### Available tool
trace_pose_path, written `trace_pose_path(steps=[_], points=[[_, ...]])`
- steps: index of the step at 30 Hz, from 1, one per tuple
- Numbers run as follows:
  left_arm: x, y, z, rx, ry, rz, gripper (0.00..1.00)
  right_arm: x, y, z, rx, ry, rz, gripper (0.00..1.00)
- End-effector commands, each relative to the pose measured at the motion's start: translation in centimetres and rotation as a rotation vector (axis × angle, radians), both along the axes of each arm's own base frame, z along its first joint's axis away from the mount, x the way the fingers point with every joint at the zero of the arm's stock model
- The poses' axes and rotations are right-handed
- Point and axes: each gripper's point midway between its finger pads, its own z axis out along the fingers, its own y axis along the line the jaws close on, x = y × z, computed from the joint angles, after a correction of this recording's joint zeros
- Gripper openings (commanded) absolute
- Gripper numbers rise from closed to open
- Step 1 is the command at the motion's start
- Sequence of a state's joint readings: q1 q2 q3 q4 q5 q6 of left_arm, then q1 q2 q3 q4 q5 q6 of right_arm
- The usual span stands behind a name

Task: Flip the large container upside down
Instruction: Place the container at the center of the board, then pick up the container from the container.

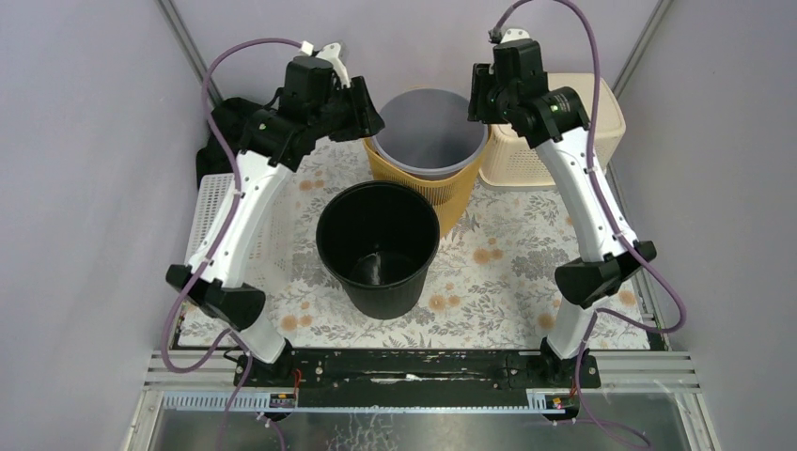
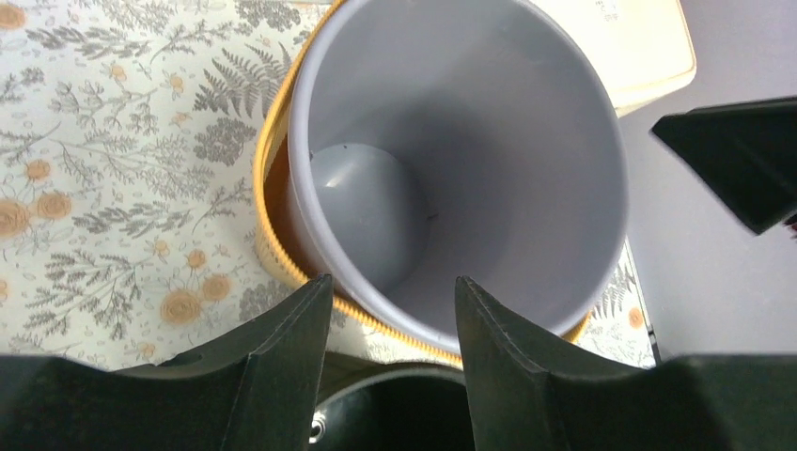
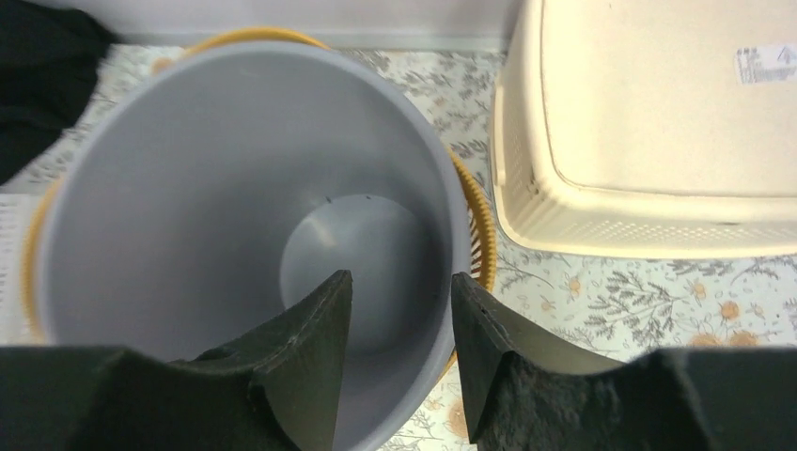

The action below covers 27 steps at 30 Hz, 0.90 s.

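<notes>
Two tools flank the grey bin [image 1: 428, 132], which stands mouth up, nested in a yellow slatted basket [image 1: 442, 193] at the back of the bench [image 1: 507, 272]. The left tool [image 2: 393, 282] and right tool [image 3: 402, 277] are each close to its rim, jaws partly parted with a gap showing; whether they touch it is unclear. From above, both sets of fingers are in view. The basket conceals the bin's sides. A black bucket [image 1: 378, 249] stands nearer the arm bases.

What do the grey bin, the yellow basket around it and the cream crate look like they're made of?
Grey bin: likely plastic, smooth matte walls with a soft sheen.
Yellow basket: seemingly plastic too, ribbed slats along its rim.
Cream crate: probably moulded plastic, matte, with fine perforated sides and a sticker label.
</notes>
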State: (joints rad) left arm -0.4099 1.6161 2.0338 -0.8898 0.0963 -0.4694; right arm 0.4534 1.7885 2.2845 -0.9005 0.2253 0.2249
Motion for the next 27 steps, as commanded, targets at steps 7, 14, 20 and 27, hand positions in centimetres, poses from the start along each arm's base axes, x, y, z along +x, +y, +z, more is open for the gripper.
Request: trace_pose_path(steps=[7,14,20,27], points=[[3.6,-1.0,0.0,0.074,-0.060,0.030,0.57,1.4,-2.6,-1.4,-0.084,0.018,-0.113,0.50],[3.9,-0.7,-1.5,0.124,-0.039,0.054,0.56,1.8,-2.2,-3.1,-0.077,0.055,-0.088,0.47],[3.8,-0.5,-2.6,0.162,-0.017,0.065,0.56,1.8,-2.0,-4.0,-0.076,0.075,-0.085,0.42],[3.5,-0.3,-3.8,0.194,0.013,0.068,0.56,1.8,-2.1,-4.7,-0.079,0.090,-0.086,0.42]])
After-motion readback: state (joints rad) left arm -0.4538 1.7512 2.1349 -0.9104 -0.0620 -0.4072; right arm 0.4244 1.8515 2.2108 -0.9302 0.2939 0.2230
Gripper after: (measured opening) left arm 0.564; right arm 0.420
